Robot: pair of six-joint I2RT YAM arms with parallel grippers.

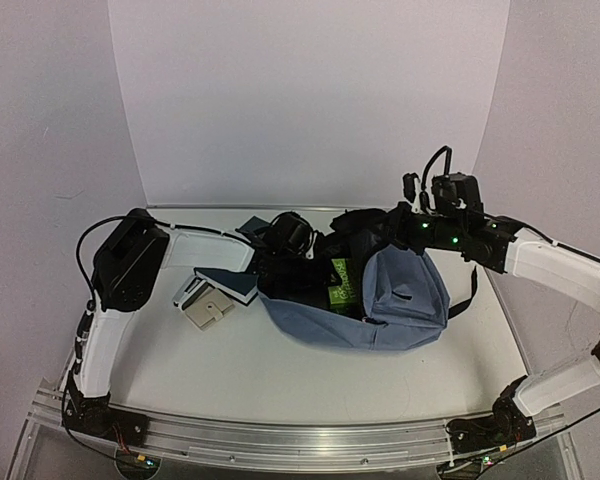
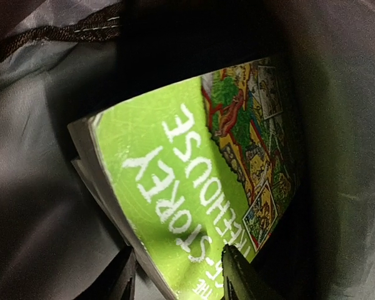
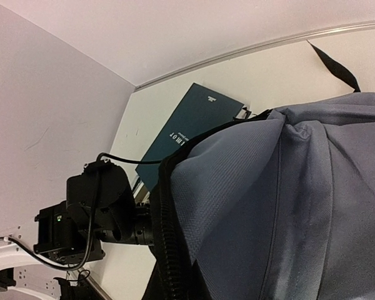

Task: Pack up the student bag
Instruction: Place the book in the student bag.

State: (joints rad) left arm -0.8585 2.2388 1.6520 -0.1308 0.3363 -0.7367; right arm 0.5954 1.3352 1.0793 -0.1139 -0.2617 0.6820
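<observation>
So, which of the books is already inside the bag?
The green book with white title letters: it sits inside the student bag. The two dark teal books lie outside on the table.

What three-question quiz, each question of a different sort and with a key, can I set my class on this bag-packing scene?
1. True or false: the green book lies on the table, outside the student bag.
2. Which wrist camera looks into the inside of the bag? A) left B) right C) neither
3. Short answer: in the right wrist view, what colour is the other book, which lies on the table behind the bag?

Key: 1 false, it is in the bag's opening. 2 A. 3 dark teal.
</observation>
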